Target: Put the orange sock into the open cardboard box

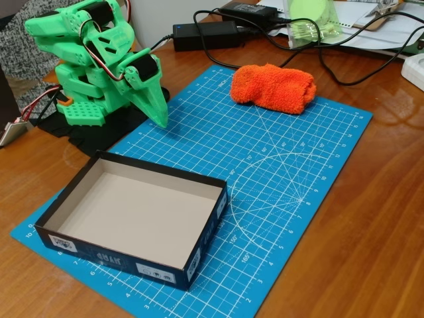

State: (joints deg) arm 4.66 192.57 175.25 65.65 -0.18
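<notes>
1. At the upper left of the fixed view, a bright green arm [93,59] sits folded down on itself over a black base, its upper links stacked and doubled back, with thin red, black and white wires looping along its joints

2. The gripper [158,109] hangs from the folded arm and points downward, its long green finger tapering to a tip just above the upper left edge of a blue cutting mat [278,199]; its fingers look pressed together with nothing between them, though the second finger is mostly hidden behind the first

3. The mat is marked with a white grid, arcs and numbers, and lies at an angle on a reddish brown wooden surface [371,252]

4. On the lower left part of the mat stands the open cardboard box [199,245], a shallow rectangular tray with dark outer walls carrying small white printed labels and plain beige inner faces; it holds nothing, and its bare beige floor is fully visible

5. Right of the arm, near the far edge of the mat, lies the orange sock [273,87], a thick fuzzy bundle stretched roughly left to right; it rests on the mat, well apart from the box and apart from the gripper

6. Behind the mat a black power brick [205,34] lies on the surface, with black cables [331,66] curling to the right past the sock

7. At the top right are a translucent green object [311,20] and some white papers [377,33]
</notes>
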